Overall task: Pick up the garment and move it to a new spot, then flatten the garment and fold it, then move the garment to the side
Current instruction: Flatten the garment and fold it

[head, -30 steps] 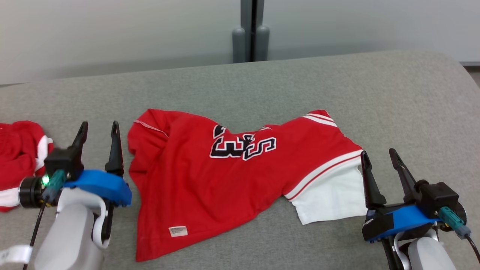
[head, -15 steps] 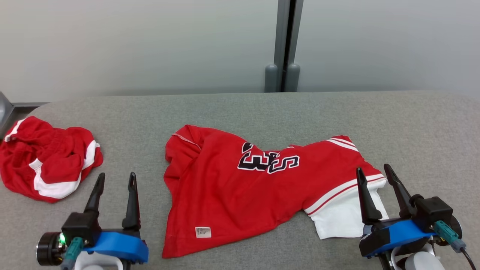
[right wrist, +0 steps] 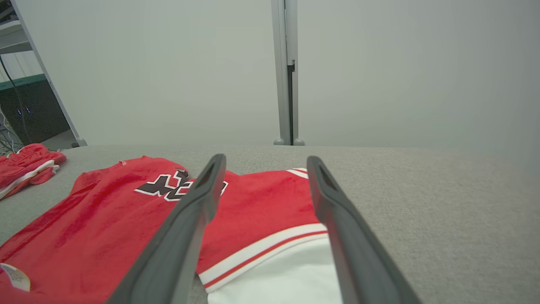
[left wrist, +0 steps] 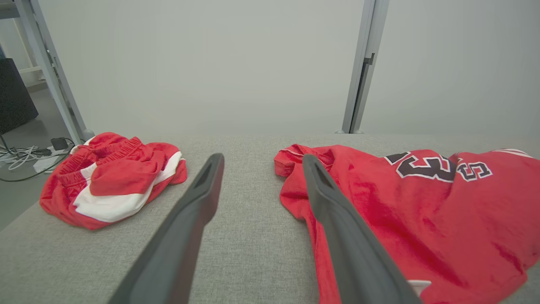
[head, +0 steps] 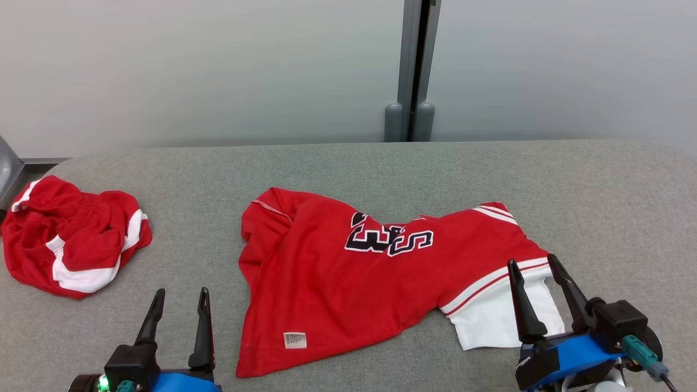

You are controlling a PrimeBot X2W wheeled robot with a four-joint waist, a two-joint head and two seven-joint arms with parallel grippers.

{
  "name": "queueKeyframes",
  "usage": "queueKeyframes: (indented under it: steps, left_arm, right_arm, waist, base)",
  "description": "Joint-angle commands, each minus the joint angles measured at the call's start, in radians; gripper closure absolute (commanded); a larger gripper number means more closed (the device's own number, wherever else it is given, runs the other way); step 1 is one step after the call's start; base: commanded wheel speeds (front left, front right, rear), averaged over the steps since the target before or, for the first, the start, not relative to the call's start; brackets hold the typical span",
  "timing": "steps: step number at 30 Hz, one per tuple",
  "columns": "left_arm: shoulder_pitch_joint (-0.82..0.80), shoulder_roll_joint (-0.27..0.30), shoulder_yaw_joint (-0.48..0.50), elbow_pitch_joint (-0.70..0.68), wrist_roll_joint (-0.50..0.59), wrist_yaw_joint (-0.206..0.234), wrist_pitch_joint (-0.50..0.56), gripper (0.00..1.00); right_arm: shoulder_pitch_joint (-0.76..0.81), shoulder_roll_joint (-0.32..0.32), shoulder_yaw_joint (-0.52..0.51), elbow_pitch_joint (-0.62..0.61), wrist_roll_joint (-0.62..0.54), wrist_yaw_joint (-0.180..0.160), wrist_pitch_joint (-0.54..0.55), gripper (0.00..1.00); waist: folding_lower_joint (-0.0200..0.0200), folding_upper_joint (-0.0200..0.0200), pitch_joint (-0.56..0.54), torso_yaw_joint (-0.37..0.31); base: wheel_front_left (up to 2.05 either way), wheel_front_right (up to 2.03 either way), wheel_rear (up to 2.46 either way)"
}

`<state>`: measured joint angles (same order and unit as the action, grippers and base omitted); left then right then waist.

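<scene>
Observer: Jersey [head: 348,277] lies mid-tabletop [head: 599,185], lettering up and creased, shoulder at its 11 o'clock bunched, white panel at its 4 o'clock. Not flat, not folded. Both grippers empty, fingers apart.

Operator: Positions?

Observer: Left gripper [head: 181,294] sits at the jersey's 8 o'clock, just beside the hem and apart from the cloth. Right gripper [head: 532,262] sits at 4 o'clock, its fingers straddling the white panel's edge. Not touching: it is held well above the cloth.

Operator: Judged step is a grasp, for lifting or spreading. Pinch corners, not bulk: the hem corner near the label [head: 294,340] on the left, the white panel's corner on the right. Come in low along the surface and take as few layers as possible. Then draw evenly toward 9 and 3 so the crease through the lettering pulls out.

Observer: Obstacles?

Operator: Second red garment [head: 73,239] is bunched at 9 o'clock, well apart from the jersey but near the left arm's sweep, so steer any drag away from it. Post [head: 416,65] at 12 o'clock stands behind the tabletop. No interference expected.
</scene>
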<state>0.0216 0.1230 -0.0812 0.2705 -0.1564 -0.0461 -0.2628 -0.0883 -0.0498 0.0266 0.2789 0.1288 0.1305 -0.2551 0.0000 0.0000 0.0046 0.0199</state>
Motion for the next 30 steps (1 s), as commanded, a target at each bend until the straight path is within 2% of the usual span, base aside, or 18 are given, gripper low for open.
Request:
queueKeyframes:
  steps: [1, 12, 18, 30]
  left_arm:
    - [0.008, -0.001, 0.007, 0.002, 0.008, -0.002, -0.003, 0.0]
    - [0.01, -0.013, 0.036, 0.005, 0.018, -0.003, -0.003, 0.0]
    - [-0.012, -0.025, 0.007, 0.034, 0.015, -0.034, -0.003, 0.0]
    - [-0.06, -0.045, -0.098, 0.259, 0.0, -0.073, -0.003, 0.0]
  right_arm:
    - [0.015, -0.001, 0.004, -0.006, 0.002, 0.001, 0.004, 0.0]
    - [0.03, -0.001, 0.008, -0.019, 0.0, 0.001, 0.016, 0.0]
    - [0.02, -0.001, -0.045, 0.027, -0.03, 0.001, 0.032, 0.0]
    - [-0.028, -0.001, -0.123, 0.196, -0.066, 0.001, 0.012, 0.0]
  waist:
    - [0.0, 0.0, 0.0, -0.001]
    - [0.0, 0.0, 0.008, -0.007]
    - [0.0, 0.0, 0.016, -0.008]
    - [0.0, 0.0, 0.05, -0.021]
  base:
    - [0.0, 0.0, 0.0]
    - [0.0, 0.0, 0.0]
    - [0.0, 0.0, 0.0]
    - [0.0, 0.0, 0.0]
